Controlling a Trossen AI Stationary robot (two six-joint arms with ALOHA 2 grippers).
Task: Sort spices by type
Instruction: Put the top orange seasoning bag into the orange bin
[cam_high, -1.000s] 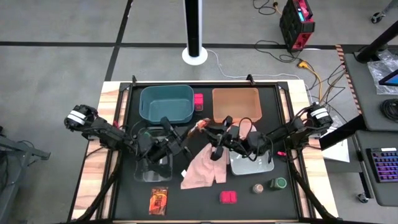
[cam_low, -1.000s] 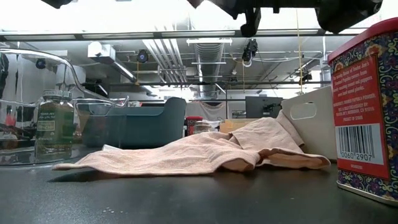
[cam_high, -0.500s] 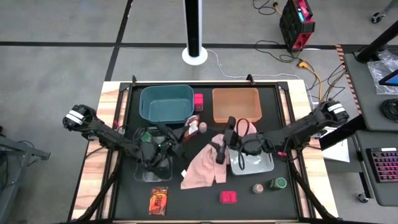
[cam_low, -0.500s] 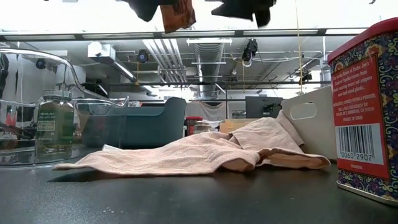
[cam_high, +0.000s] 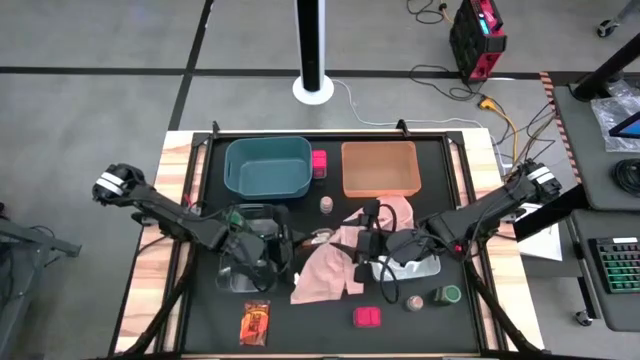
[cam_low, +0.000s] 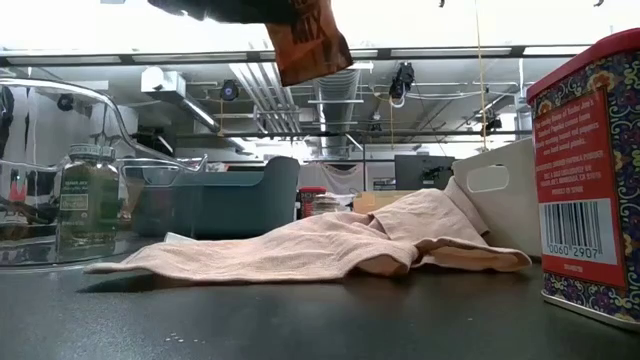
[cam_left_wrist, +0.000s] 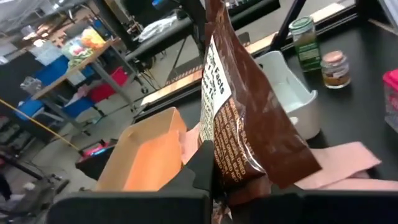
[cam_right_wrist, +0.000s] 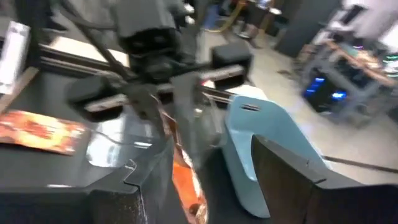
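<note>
Overhead, a brown packet (cam_left_wrist: 249, 124) is being gripped by the left gripper (cam_high: 290, 243); beside it, the right gripper (cam_high: 362, 245) is being held open, above the grey bin (cam_high: 425, 265).

Both arms are dark, slender and built of jointed links, and each carries a white-banded cylindrical joint housing at its outer elbow, beside the table's edge. Thin black cables loop along the links toward the wrists. The left gripper (cam_high: 290, 243) ends a bulky black wrist block; seen from its own wrist camera, its fingers (cam_left_wrist: 202, 171) are matte black, flat-sided slabs set on a broad black cross bar. The right gripper (cam_high: 361, 245) has the same black build; its fingers (cam_right_wrist: 292, 186) appear as wide, dark, angular plates with stepped edges.
</note>
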